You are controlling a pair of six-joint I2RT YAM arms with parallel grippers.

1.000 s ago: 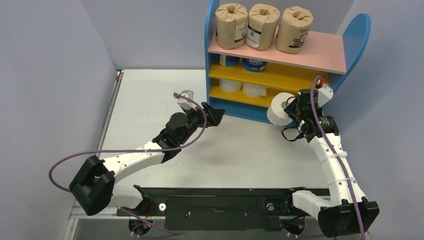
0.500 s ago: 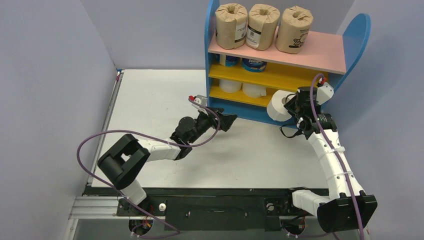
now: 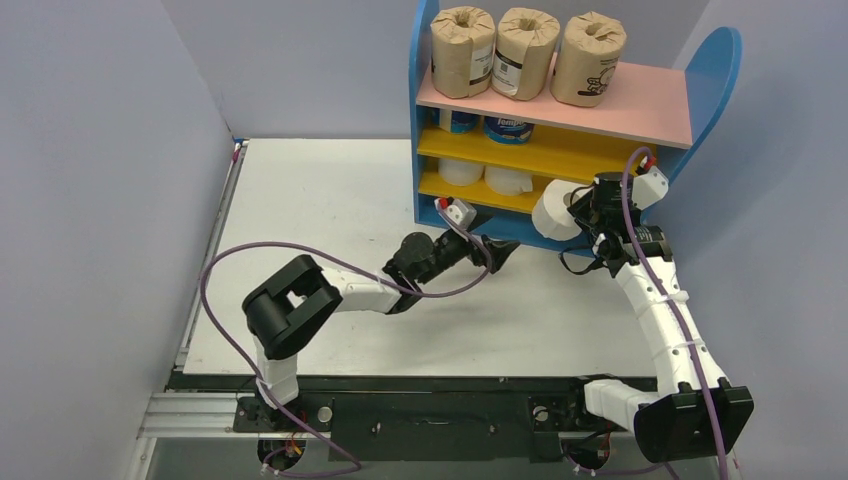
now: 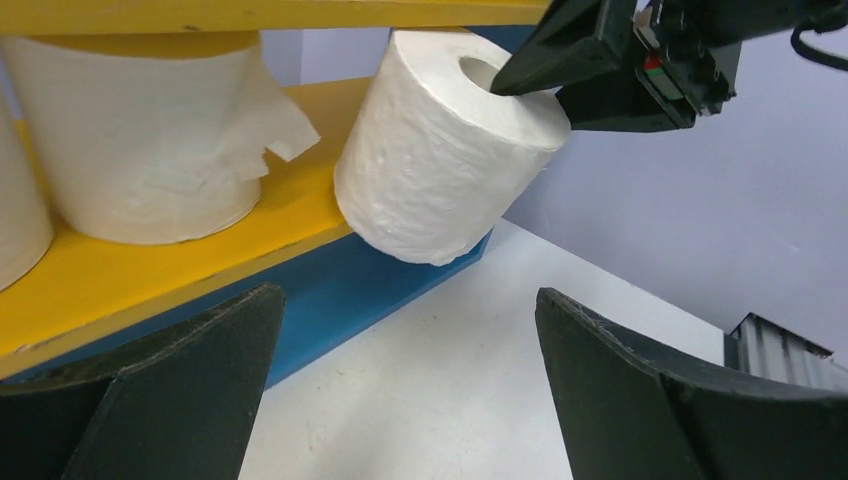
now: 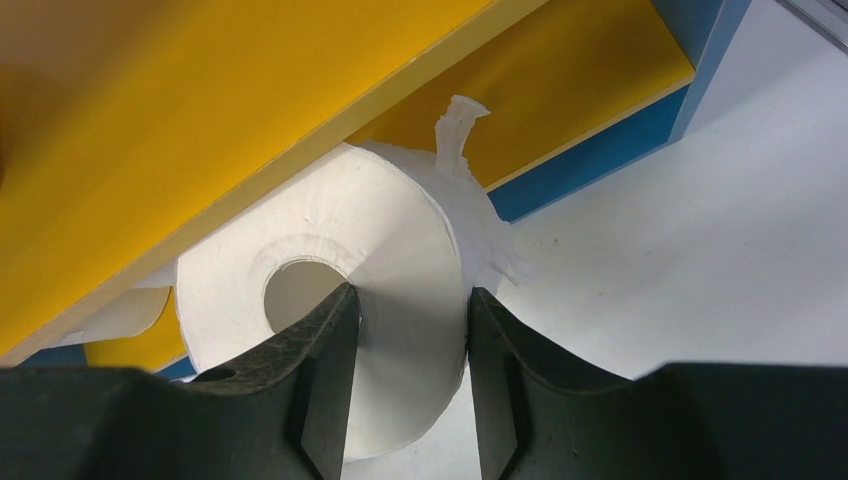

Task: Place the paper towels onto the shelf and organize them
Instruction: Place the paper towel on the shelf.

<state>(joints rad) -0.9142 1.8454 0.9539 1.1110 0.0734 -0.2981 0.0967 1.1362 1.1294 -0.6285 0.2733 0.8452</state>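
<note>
Left claw (image 3: 497, 252) swung toward shelf (image 3: 640, 105), released | right claw (image 5: 408, 300) grasping white roll (image 4: 440, 170) | Tempo roll (image 3: 508, 128) label legible

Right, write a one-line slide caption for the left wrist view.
Right gripper holds a white roll by its core at the yellow shelf edge; left gripper open.

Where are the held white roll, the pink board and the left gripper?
held white roll (image 4: 440, 170): left wrist view, its side
pink board (image 3: 650, 105): top view, bare right end
left gripper (image 3: 505, 253): top view, between fingertips
</note>
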